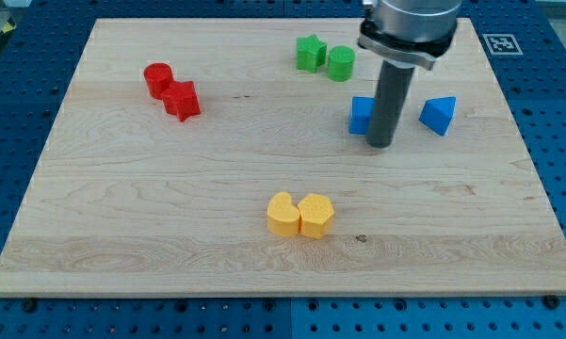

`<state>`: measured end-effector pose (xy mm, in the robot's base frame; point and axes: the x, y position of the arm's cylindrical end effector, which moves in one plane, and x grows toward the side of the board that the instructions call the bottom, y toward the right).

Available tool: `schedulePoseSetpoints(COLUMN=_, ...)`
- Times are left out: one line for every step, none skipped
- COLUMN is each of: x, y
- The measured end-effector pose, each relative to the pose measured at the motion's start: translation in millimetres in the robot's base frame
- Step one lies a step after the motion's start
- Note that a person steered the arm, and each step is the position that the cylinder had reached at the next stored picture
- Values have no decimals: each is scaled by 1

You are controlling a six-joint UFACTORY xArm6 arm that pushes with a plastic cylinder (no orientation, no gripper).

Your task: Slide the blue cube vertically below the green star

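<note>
Blue cube sat at the view's upper right with my tip touching its right side, a bare rod with no jaws and holding nothing, while the green star lay up and to the view's left beside a green cylinder. Wooden board on a blue pegboard table carried eight blocks, two each of blue, green, red and yellow: a blue wedge, red pair, yellow pair.

My tip touches the blue cube's right side.
</note>
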<state>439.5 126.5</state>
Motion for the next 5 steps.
schedulePoseSetpoints(x=0, y=17)
schedulePoseSetpoints(x=-7, y=14)
schedulePoseSetpoints(x=-22, y=13)
schedulePoseSetpoints(x=-36, y=13)
schedulePoseSetpoints(x=-36, y=9)
